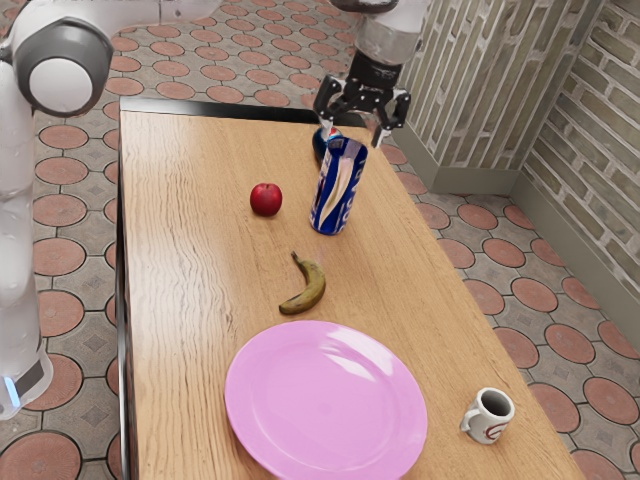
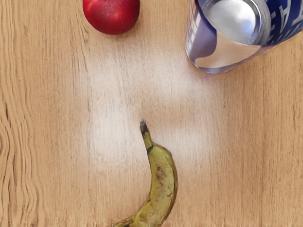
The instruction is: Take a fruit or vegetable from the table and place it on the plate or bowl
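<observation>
1. the tool [image 1: 356, 118] hangs high over the far end of the bench [image 1: 190, 320], just above the top of a blue can [image 1: 337, 185]. its two fingers stand spread apart with nothing between them, so it is released and carries nothing.
2. the fruit lies untouched on the bench. a red apple [image 1: 266, 198] sits to the exterior view's left of the can, near it but apart. a banana [image 1: 305, 286] lies nearer, between the can and the pink plate [image 1: 325, 400].
3. the wrist view looks down on the banana [image 2: 158, 189], with the apple and the can lying beyond its stem end.
4. the plate sits bare at the near end of the bench. a white mug [image 1: 488, 414] stands to the exterior view's right of it, apart.
5. the step in hand looks like the approach: no fruit is picked up and nothing is on the plate yet.
6. the banana seems the likely choice, since it lies closest to the plate and under the wrist camera.
7. the next move calls for bringing the tool nearer and down, keeping clear of the tall can, and setting the fingers across the banana's narrow body rather than along its length before closing.
</observation>
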Motion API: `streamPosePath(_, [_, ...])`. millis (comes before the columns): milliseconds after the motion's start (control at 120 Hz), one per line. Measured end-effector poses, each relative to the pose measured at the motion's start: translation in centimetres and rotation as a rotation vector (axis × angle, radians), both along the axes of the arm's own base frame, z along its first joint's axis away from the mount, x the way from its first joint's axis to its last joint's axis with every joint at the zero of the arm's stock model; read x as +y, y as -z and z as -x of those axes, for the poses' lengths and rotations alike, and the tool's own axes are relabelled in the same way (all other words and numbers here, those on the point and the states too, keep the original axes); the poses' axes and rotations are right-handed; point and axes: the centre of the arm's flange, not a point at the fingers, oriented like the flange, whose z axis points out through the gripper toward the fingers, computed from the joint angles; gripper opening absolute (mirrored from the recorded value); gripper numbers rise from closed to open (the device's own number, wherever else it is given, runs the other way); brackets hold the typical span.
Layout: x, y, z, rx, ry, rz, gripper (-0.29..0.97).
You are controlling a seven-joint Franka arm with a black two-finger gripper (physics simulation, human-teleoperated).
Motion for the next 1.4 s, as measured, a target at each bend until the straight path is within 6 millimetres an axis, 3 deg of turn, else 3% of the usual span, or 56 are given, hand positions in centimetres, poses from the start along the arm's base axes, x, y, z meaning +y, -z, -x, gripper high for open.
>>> streamPosePath(133, [-3.8, -0.3, -0.5, -0.034, -0.074, 0.013, 0.68])
streamPosePath(200, [-4.1, -1.7, 0.5, -0.056, -0.129, 0.018, 0.68])
streamPosePath(250, [-3.5, -1.2, 0.5, -0.042, -0.173, 0.018, 0.68])
streamPosePath(325, [-0.9, -0.3, 0.8, -0.009, -0.243, 0.014, 0.68])
streamPosePath(417, [4.7, 1.1, 1.8, 0.029, -0.347, 0.009, 0.68])
streamPosePath(475, [8.2, 5.5, 5.8, 0.088, -0.411, 0.029, 0.68])
streamPosePath(517, [10.3, 7.4, 8.2, 0.089, -0.456, 0.042, 0.68])
streamPosePath(600, [11.7, 9.3, 9.7, 0.052, -0.487, 0.053, 0.68])
streamPosePath(750, [14.3, 11.1, 9.0, -0.011, -0.539, 0.053, 0.68])
streamPosePath(908, [19.3, 13.0, 10.0, -0.028, -0.628, 0.082, 0.68])
streamPosePath(983, [19.7, 14.0, 10.0, -0.028, -0.630, 0.098, 0.68])
streamPosePath(1125, [19.1, 17.2, 8.0, -0.025, -0.607, 0.125, 0.68])
streamPosePath(1400, [18.4, 20.7, 9.5, -0.062, -0.608, 0.167, 0.68])
